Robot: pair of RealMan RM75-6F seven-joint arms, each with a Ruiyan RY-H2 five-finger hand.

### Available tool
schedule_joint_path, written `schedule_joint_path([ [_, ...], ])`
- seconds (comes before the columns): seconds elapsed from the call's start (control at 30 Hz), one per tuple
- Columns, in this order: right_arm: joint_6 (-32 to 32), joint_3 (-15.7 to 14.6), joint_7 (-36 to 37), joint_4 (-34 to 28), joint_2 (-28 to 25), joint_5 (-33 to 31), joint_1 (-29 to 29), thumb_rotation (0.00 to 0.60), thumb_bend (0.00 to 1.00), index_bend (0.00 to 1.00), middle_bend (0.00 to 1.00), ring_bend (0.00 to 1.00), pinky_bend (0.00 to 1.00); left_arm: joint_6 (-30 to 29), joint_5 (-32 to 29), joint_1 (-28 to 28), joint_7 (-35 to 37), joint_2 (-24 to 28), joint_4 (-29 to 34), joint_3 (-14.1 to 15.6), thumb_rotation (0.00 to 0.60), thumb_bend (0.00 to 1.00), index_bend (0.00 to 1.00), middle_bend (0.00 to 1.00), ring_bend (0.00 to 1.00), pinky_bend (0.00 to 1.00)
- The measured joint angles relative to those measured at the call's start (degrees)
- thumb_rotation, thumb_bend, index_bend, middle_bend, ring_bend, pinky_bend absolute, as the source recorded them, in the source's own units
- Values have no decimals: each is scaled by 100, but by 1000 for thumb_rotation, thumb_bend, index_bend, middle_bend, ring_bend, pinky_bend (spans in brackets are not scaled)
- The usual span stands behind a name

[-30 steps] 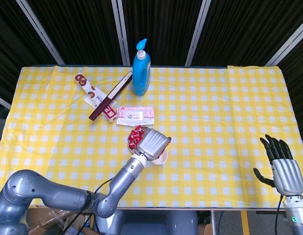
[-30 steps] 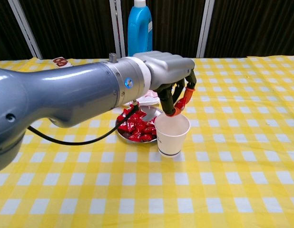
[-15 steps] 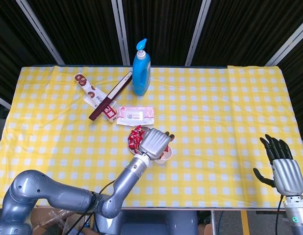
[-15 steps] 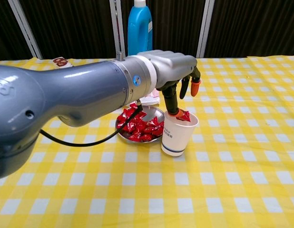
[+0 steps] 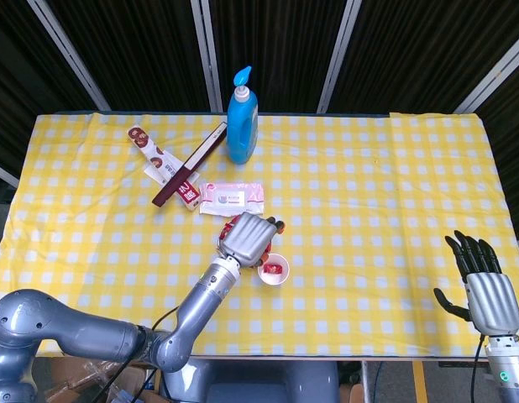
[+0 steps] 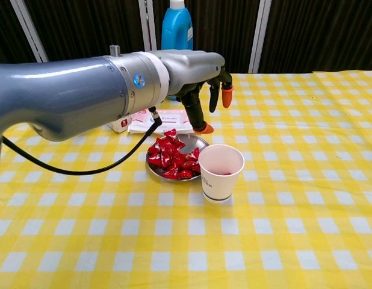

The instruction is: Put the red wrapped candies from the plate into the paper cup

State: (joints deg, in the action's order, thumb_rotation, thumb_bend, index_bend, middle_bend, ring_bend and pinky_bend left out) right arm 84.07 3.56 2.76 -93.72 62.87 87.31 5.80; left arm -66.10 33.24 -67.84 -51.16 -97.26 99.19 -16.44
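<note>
Shiny metal plate (image 6: 201, 142), matt paper cup (image 6: 221, 173), seemingly cloth tablecloth (image 6: 294, 211), glossy candy wrappers (image 6: 172, 164).

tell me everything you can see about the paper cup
The paper cup is white with a dark band near its base and faint print on its side. It stands upright and open on the yellow checked cloth, right beside the metal plate of red wrapped candies. The head view shows one red candy inside. The left hand hovers above the plate, not touching the cup.
</note>
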Motion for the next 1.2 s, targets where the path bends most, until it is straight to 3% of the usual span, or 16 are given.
schedule_joint_path([
  [0.17, -9, -2, 9, -2, -4, 3, 4, 600, 357, 0, 0, 0, 0, -35, -276, 21, -223, 174, 27, 114, 600, 222, 295, 296, 863, 904],
  [0.5, -24, -3, 25, -6, -13, -4, 8, 600, 356, 0, 0, 0, 0, -10, -1180, -86, -715, 205, -214, 318, 600, 215, 289, 279, 863, 904],
  [0.9, -63, -5, 91, -33, -41, -14, 21, 600, 356, 0, 0, 0, 0, 204, -1590, -186, -900, -142, -1133, 451, 600, 215, 293, 285, 863, 904],
  [1.2, -81, 3, 111, -49, -53, -49, 25, 600, 356, 0, 0, 0, 0, 609, -1546, -218, -799, -491, -1707, 519, 600, 216, 336, 307, 863, 904],
])
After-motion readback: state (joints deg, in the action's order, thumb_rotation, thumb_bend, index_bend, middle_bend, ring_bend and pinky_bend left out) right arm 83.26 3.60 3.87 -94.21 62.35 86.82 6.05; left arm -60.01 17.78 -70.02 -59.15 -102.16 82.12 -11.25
